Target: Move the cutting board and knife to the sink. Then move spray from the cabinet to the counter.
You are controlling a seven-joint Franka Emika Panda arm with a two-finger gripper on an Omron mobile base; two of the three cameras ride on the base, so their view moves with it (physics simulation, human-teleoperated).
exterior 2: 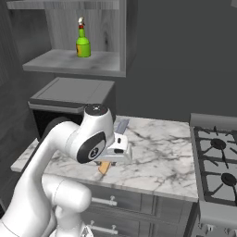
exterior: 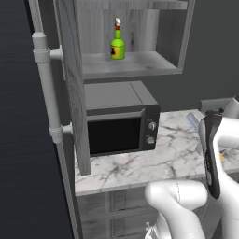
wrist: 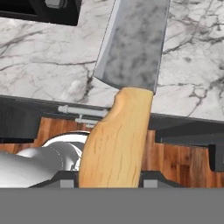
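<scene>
- While the two-finger gripper (wrist: 111, 181) clamps its wooden handle, the broad grey-bladed knife (wrist: 127, 83) hangs above the white marble counter (exterior 2: 157, 157).
- The green spray bottle (exterior: 117, 45) stands upright in the grey wood-grain cabinet niche (exterior: 135, 65).

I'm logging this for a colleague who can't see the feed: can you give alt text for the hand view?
A knife runs up the frame, its pale wooden handle between the hand's fingers and its grey blade reaching out over the white marble counter. Below the counter edge are drawer fronts and a reddish wood floor.
</scene>
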